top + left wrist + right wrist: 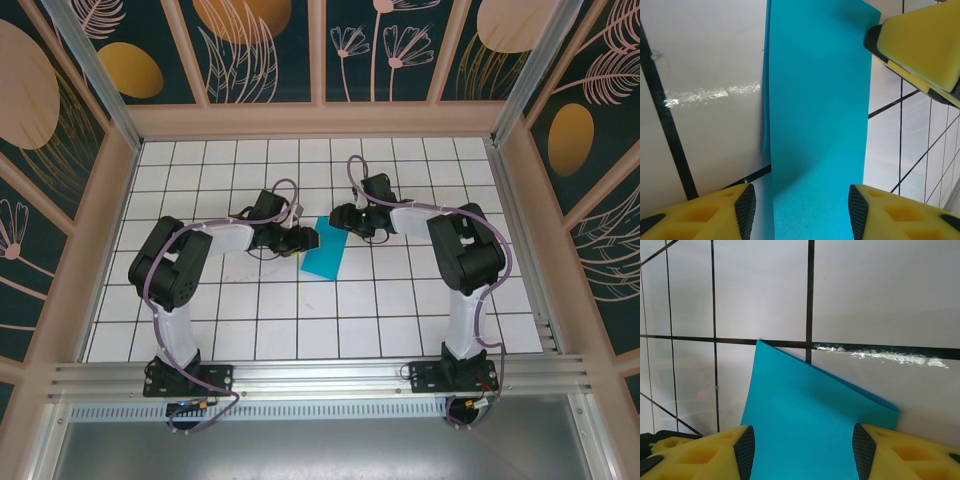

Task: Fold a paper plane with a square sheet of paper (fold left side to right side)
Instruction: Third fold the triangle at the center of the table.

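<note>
teal paper (805, 415) lies between the parted yellow fingers (705, 455).

No legible text or markings anywhere

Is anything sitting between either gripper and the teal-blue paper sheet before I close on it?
Nothing visible. The thin teal-blue paper sheet lies on the white gridded table, and it runs straight into the open gap of the left gripper and of the right gripper.
</note>
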{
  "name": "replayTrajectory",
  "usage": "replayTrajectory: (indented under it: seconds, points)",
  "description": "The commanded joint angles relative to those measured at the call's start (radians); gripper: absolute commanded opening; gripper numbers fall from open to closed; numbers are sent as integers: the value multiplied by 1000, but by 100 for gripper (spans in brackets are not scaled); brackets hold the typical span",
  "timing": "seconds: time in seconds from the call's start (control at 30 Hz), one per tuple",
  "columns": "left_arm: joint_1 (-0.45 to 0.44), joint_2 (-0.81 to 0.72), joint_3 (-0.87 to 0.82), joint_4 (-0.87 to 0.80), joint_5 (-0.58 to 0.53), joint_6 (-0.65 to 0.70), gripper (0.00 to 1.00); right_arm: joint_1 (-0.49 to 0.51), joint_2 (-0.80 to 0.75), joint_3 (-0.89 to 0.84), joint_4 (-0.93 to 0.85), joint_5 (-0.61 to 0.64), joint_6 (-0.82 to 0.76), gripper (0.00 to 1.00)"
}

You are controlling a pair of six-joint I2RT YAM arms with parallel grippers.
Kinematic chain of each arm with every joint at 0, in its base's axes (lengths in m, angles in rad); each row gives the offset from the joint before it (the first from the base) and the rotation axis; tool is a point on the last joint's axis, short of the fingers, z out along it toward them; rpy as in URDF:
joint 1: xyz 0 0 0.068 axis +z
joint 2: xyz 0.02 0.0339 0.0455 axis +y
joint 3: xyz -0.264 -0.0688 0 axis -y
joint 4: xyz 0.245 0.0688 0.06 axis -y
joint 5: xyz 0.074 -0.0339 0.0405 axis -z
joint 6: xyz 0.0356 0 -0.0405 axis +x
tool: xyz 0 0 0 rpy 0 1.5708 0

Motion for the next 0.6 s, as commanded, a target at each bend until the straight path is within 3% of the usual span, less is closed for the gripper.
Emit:
replayTrajectory:
  seconds: [0.0, 0.57]
  points:
    - [-17, 23, 5, 16, 35, -8, 53, 19, 49, 10, -18, 5, -19, 58]
    - [-32, -23, -33, 32, -3, -39, 19, 22, -18, -5, 12, 37, -77, 61]
